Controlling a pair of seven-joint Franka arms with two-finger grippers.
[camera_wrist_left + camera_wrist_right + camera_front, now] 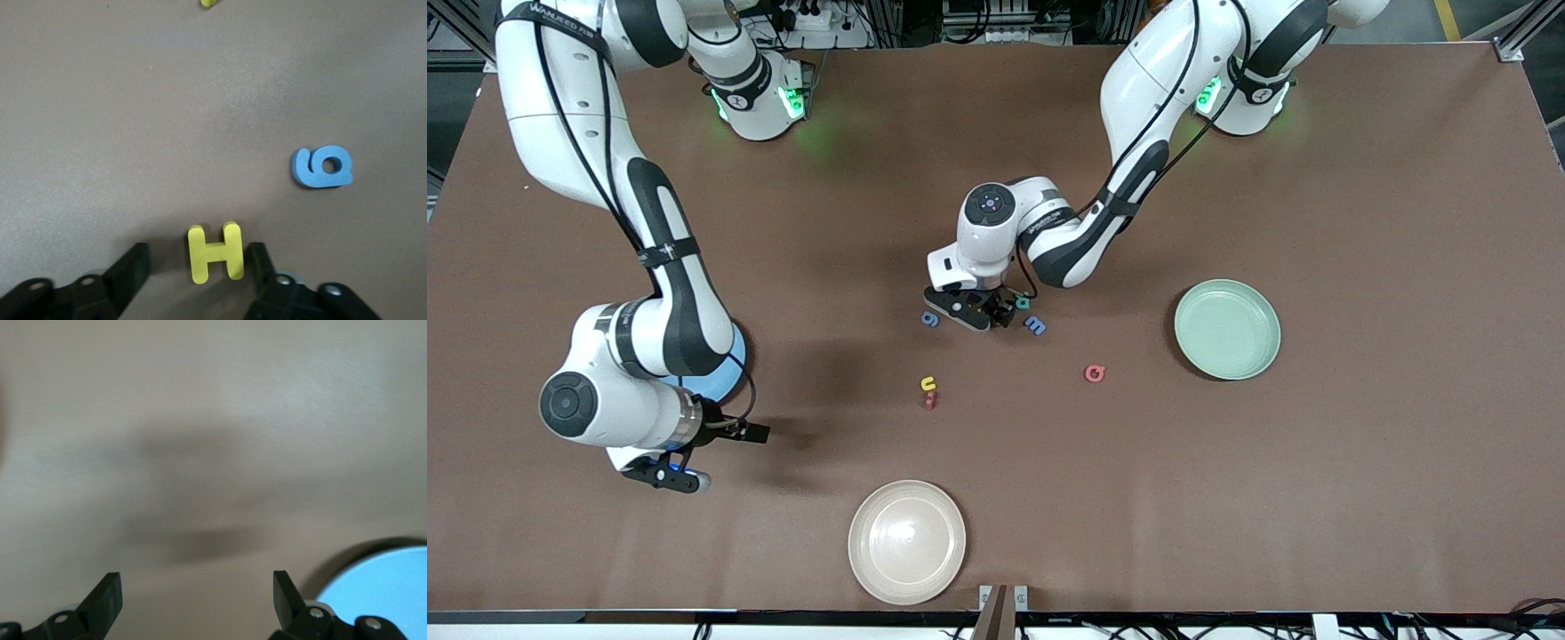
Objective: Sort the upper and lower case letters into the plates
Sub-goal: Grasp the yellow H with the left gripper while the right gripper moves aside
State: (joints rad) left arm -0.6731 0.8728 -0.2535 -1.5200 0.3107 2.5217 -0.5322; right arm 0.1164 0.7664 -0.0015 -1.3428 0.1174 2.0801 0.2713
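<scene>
one yellow letter h (215, 252) lies flat on the table (1360, 462), and we see it between the left gripper (199, 268) fingers, one touching it, the other apart, jaws part closed. we note a blue letter (322, 167) just beside. the right gripper (197, 590) hangs wide open beside the sky blue plate (383, 587), grasping nothing.

L arm reached from its base to mid-desk, wrist bent down, left claw (983, 313) low at the desk w/ fingers (261, 267) part-closed, while R arm moved, elbow bent, right claw (685, 462) spread wide above the desk.
</scene>
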